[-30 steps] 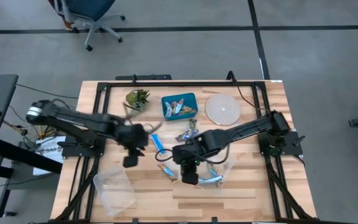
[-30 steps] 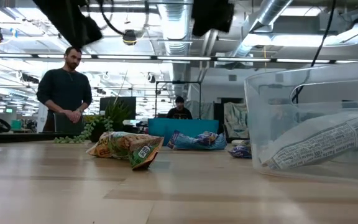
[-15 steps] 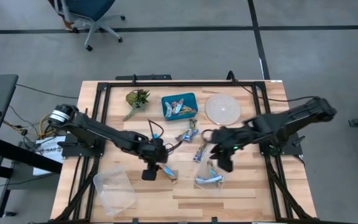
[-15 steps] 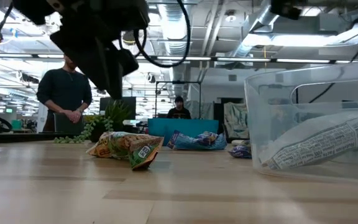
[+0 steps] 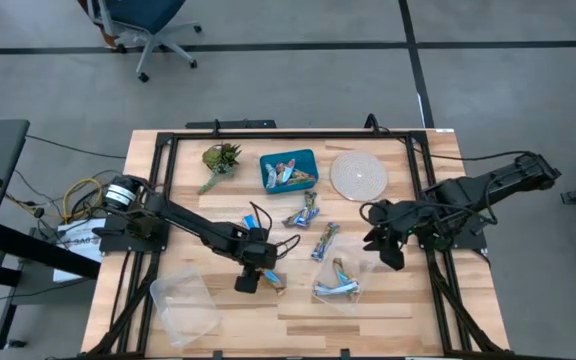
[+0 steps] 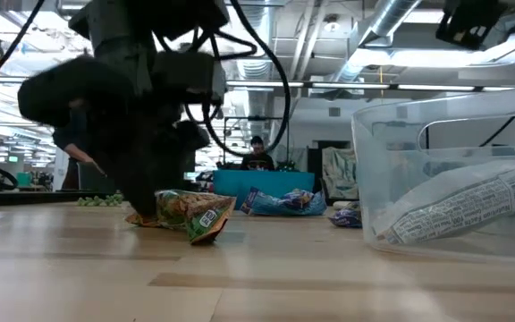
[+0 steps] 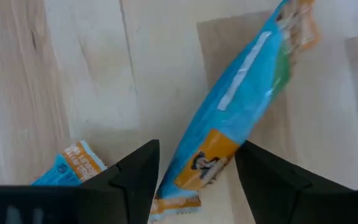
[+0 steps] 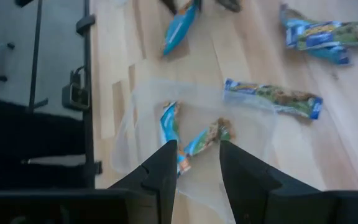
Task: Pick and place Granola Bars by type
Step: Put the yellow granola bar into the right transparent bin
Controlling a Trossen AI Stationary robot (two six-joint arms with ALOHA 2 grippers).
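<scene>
My left gripper [image 5: 255, 272] is low over the table's near middle, open. In the left wrist view its fingers [image 7: 197, 146] stand on either side of the near end of a blue-and-orange granola bar [image 7: 241, 99] that lies flat on the wood; whether they touch it does not show. The low view shows this bar [image 6: 186, 213] beside the dark gripper [image 6: 146, 192]. My right gripper [image 5: 386, 250] hangs open above the table's right side, and looks down [image 8: 197, 146] on a clear container [image 8: 253, 118] with bars [image 8: 169, 130] inside.
Loose bars lie at mid-table [image 5: 303, 212] [image 5: 323, 241] [image 5: 253, 222]. A blue tray [image 5: 288, 170] with bars, a white round disc [image 5: 358, 175] and a green plant [image 5: 220, 158] stand near the far edge. A second clear container [image 5: 183, 305] sits at the near left. A person [image 6: 257, 156] shows beyond the table.
My left gripper has moved toward the right and near edge and come down to the blue-and-orange bar. My right gripper has drawn back from over the clear container toward the table's right edge and risen.
</scene>
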